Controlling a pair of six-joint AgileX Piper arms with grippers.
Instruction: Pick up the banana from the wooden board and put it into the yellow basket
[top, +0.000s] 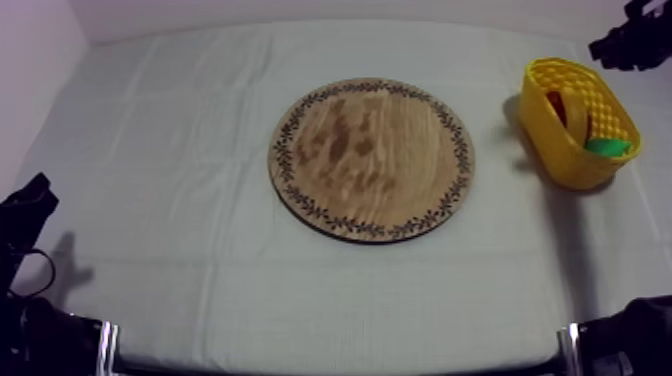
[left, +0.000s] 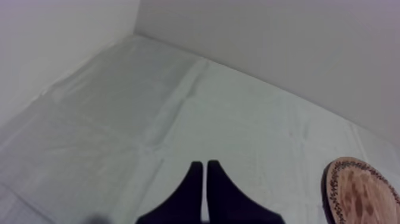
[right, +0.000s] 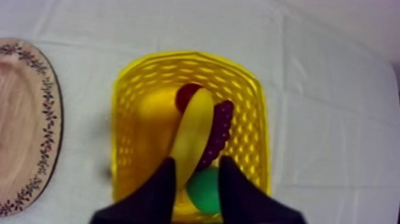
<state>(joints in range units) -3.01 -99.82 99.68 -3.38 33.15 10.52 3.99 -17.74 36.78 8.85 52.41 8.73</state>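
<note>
Two black fingers of my right gripper (right: 197, 161) stand well apart over the yellow basket (right: 128, 119), with nothing clamped between them. The banana (right: 191, 134) lies inside the basket, stretched lengthwise along it. Its near end sits below the gap between the fingers and its far end reaches toward the basket's far rim. That near end runs close along the inner edge of one finger, and from this angle I cannot tell whether they touch or the finger merely hangs above it. The banana rests on the other fruit. A bunch of grapes (right: 221, 128) lies pressed along one side of it, a small red fruit (right: 186, 94) peeks out at its far end, and a green fruit (right: 205, 192) sits beside its near end, also under the gap between the fingers.

From above, the right arm (top: 630, 40) comes in at the far right corner of the table, beyond and above the basket, which stands near the right edge of the cloth (top: 180, 120). The gripper points down into the basket's mouth.

The wooden board (top: 370, 160) lies in the middle of the table, well apart from the basket, its patterned rim running all round and its face bare.

My left gripper (left: 204, 164) sits low at the near left side of the table, clear of the board. Its fingers lie together as a narrow wedge with nothing between them, pointing across the bare cloth toward the far corner. The board's rim shows off to one side of it.
</note>
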